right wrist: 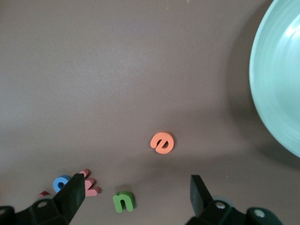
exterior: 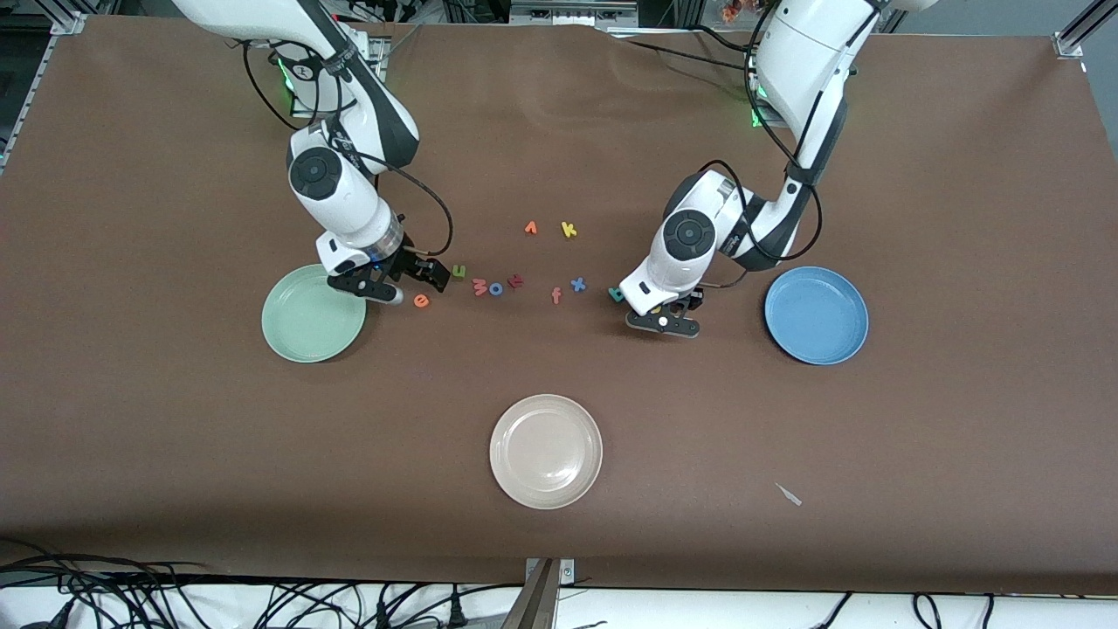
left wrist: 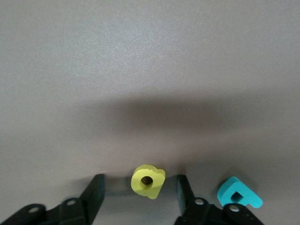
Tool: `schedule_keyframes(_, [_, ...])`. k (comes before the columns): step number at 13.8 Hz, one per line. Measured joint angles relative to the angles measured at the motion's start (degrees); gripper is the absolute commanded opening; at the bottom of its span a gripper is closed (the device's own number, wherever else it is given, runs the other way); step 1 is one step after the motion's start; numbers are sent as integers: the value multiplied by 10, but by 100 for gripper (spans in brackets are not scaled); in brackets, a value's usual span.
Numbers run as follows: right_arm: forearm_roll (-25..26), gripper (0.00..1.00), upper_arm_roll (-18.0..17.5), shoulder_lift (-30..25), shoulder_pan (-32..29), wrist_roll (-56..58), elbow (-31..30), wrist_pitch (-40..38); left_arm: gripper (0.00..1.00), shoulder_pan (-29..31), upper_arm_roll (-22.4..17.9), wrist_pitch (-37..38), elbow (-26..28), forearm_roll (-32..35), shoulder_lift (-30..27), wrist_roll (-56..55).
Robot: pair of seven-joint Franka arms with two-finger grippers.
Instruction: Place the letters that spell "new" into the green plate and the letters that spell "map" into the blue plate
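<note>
My left gripper (left wrist: 139, 183) is low over the table, open around a yellow foam letter with a round bowl (left wrist: 147, 181); there is a gap on each side of it. A teal letter (left wrist: 239, 193) lies just outside one finger. The blue plate (exterior: 817, 314) sits beside this gripper (exterior: 662, 321), toward the left arm's end. My right gripper (right wrist: 136, 183) hangs open beside the green plate (exterior: 313, 314), over the green n (right wrist: 123, 201). The orange e (right wrist: 162, 142) lies between the n and the plate. The pinkish w (right wrist: 89, 185) sits next to the n.
A blue o (exterior: 495, 288), a reddish f (exterior: 556, 295) and a blue x (exterior: 577, 284) lie in the row between the grippers. A yellow k (exterior: 568, 230) and an orange letter (exterior: 530, 228) lie farther from the camera. A beige plate (exterior: 546, 451) sits nearer the camera.
</note>
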State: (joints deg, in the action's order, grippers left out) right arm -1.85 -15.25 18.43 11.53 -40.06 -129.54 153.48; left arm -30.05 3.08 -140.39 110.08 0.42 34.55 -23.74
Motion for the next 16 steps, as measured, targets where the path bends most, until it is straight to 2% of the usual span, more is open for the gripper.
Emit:
schedule_keyframes(3, [19, 99, 2, 23, -1, 0, 0, 19, 48, -2, 0, 0, -5, 0, 1, -8])
schedule_keyframes(6, [64, 99, 13, 41, -1, -2, 11, 26, 41, -2, 0, 0, -7, 0, 2, -9])
schedule_keyframes(10, [91, 99, 19, 54, -2, -2, 21, 27, 14, -2, 0, 1, -11, 0, 3, -11])
schedule_keyframes(12, [94, 99, 19, 61, -1, -7, 22, 33, 4, -2, 0, 1, -11, 0, 3, -13])
schedule_keyframes(14, [103, 97, 22, 73, 1, -14, 26, 40, 0, -2, 0, 1, -11, 0, 3, -14])
schedule_keyframes(16, [109, 90, 35, 86, 14, -20, 30, 51, 0, 4, -6, 19, -16, 0, 3, -8])
